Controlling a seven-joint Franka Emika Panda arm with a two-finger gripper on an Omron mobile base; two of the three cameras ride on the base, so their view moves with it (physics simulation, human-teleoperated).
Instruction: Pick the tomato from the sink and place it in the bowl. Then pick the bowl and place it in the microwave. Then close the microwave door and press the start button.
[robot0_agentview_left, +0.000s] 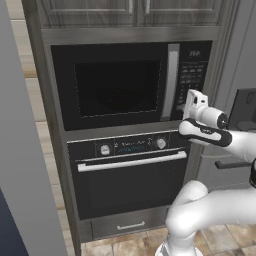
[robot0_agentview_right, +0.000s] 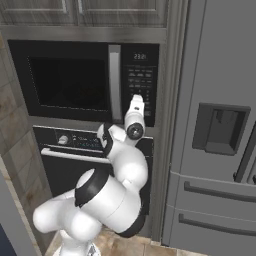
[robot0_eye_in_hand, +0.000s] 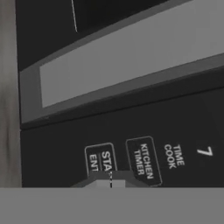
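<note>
Door (robot0_agentview_left: 117, 85) is shut; gripper (robot0_eye_in_hand: 111, 180), fingers pressed together w/ nothing held, is set against the start btn (robot0_eye_in_hand: 101, 159) so one blunt tip pokes it.

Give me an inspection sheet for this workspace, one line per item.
Surface: nothing seen; the robot faces a cabinet wall.
Job's things: microwave, door shut; a dim round shape shows behind the window, too dark to name.
Keypad: start button right at the fingertips.
Clutter: nothing seen.
Gripper: jaws shut, holding nothing, tips at the start button.
Cables: nothing seen.
Surroundings: oven below the microwave, fridge to the right, upper cabinets, tiled floor.
</note>
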